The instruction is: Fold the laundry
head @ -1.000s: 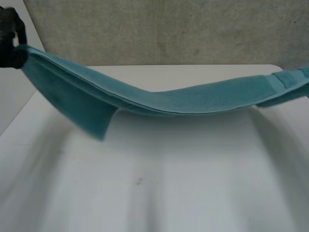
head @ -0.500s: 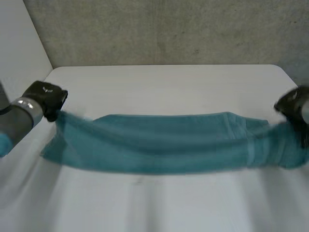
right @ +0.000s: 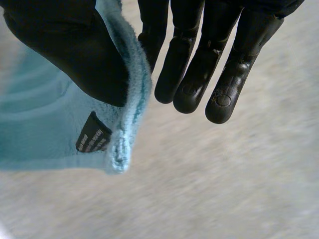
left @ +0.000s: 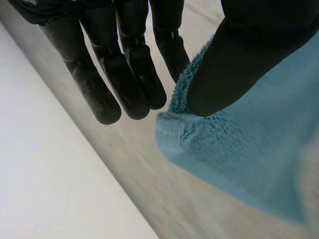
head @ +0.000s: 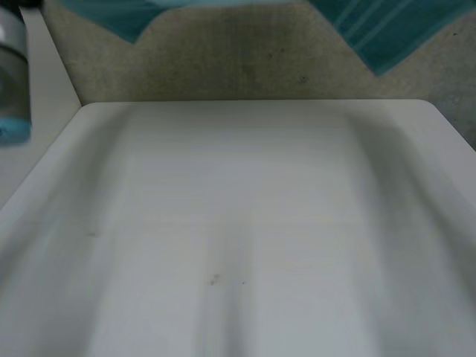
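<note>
Towel: a teal terry towel [head: 387,30] hung in the air, off the table [head: 238,223]. In the head view two drooping parts of it showed, one above the table's far left corner and a striped one above its far right corner, both in front of the grey wall [head: 245,67].
Left hand: the left hand [left: 124,74] was clamped on one corner of the towel, with the thumb pressed onto the pile and the straight fingers [left: 172,50] behind the hem.
Right hand: the right hand [right: 197,74] pinched another corner, thumb on the towel's face and fingers straight behind its rolled edge.
Label: a small dark label [right: 93,133] sat on the towel just past the right thumb's tip, near the hem.
Left arm: the left arm [head: 11,74], grey with a light-blue cap, stood beside the table's far left corner.
Table: white, with small dark specks [head: 213,280] near its middle.
</note>
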Tool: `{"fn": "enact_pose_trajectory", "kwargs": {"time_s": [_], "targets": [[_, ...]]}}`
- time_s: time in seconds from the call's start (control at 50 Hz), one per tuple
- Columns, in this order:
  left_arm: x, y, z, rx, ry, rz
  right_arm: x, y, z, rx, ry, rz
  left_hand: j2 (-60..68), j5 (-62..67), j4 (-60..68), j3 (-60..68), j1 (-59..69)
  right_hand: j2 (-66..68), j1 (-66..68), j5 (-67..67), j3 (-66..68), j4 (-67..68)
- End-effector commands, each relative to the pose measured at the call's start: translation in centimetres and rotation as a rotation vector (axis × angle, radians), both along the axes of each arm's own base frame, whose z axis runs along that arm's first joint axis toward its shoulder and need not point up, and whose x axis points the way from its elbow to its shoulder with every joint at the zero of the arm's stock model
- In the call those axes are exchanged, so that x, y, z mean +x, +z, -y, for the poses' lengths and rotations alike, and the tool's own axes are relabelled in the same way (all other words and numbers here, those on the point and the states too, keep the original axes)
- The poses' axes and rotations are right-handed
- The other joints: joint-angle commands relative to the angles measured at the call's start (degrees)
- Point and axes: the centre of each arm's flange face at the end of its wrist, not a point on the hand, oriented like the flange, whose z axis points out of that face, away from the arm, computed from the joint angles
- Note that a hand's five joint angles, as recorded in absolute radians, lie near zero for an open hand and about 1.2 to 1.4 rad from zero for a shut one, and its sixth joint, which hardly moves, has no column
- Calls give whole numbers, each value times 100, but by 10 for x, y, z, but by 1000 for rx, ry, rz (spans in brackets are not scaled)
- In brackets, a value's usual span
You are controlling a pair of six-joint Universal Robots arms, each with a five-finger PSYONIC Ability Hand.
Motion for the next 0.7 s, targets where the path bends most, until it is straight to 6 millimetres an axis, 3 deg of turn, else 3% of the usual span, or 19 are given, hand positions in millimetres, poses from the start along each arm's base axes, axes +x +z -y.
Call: {"fn": "enact_pose_trajectory", "kwargs": {"time_s": [0.02,0.04,0.06,0.08,0.1,0.12,0.18,0.2,0.26,0.32,0.38,0.4,0.46,0.56,0.62,0.64,0.66,0.7], "targets": [[-3,-93,-6,233,-42,45,1,-85,-6,262,52,-16,1107,1461,1130,1162,1667,1223,2411,1318,1190,1168],[-3,-103,-7,252,-45,49,1,-85,-6,262,52,-16,1107,1461,1130,1162,1667,1223,2411,1318,1190,1168],[-3,-125,-7,294,-46,57,2,-103,-8,315,72,-22,1107,1461,1130,1162,1667,1223,2411,1318,1190,1168],[-4,-144,-8,329,-49,65,5,-127,-7,377,97,-35,1107,1461,1130,1162,1667,1223,2411,1318,1190,1168],[-4,-144,-8,329,-49,65,7,-155,-5,444,115,-53,1107,1461,1130,1162,1667,1223,2411,1318,1190,1168],[-3,-169,-10,381,-48,75,7,-179,-3,503,121,-68,1107,1461,1130,1162,1667,1223,2411,1318,1190,1168],[-2,-191,-14,444,-48,86,5,-215,-4,599,117,-81,1107,1461,1130,1162,1667,1223,2411,1318,1190,1168],[-2,-202,-18,476,-47,95,5,-221,-4,617,114,-83,1107,1461,1130,1162,1667,1223,2411,1318,1190,1168],[-1,-209,-22,501,-46,99,3,-234,-8,663,110,-89,1107,1461,1130,1162,1667,1223,2411,1318,1190,1168],[5,-224,-39,578,-36,120,1,-236,-14,684,106,-102,1107,1461,1130,1162,1667,1223,2411,1318,1190,1168],[12,-220,-58,623,-24,146,-1,-231,-20,691,106,-111,1107,1461,1130,1162,1667,1223,2411,1318,1190,1168],[19,-217,-68,653,-8,160,-6,-209,-38,694,102,-147,1107,1461,1130,1162,1667,1223,2411,1318,1190,1168],[36,-215,-81,734,39,190,-17,-197,-51,730,83,-187,1107,1461,1130,1162,1667,1223,2411,1318,1190,1168],[62,-194,-120,900,104,297,-48,-190,-81,892,36,-340,1107,1461,1130,1162,1667,1223,2411,1318,1190,1168],[69,-175,-154,1013,79,349,-63,-189,-106,1007,42,-482,1107,1461,1130,1162,1667,1223,2411,1318,1190,1168],[70,-172,-159,1029,63,351,-63,-189,-106,1007,42,-482,1107,1461,1130,1162,1667,1223,2411,1318,1190,1168],[71,-169,-162,1039,45,348,-75,-188,-122,1082,55,-562,1107,1461,1130,1162,1667,1223,2411,1318,1190,1168],[71,-162,-163,1028,-16,332,-77,-187,-122,1080,64,-569,1107,1461,1130,1162,1667,1223,2411,1318,1190,1168]]}}
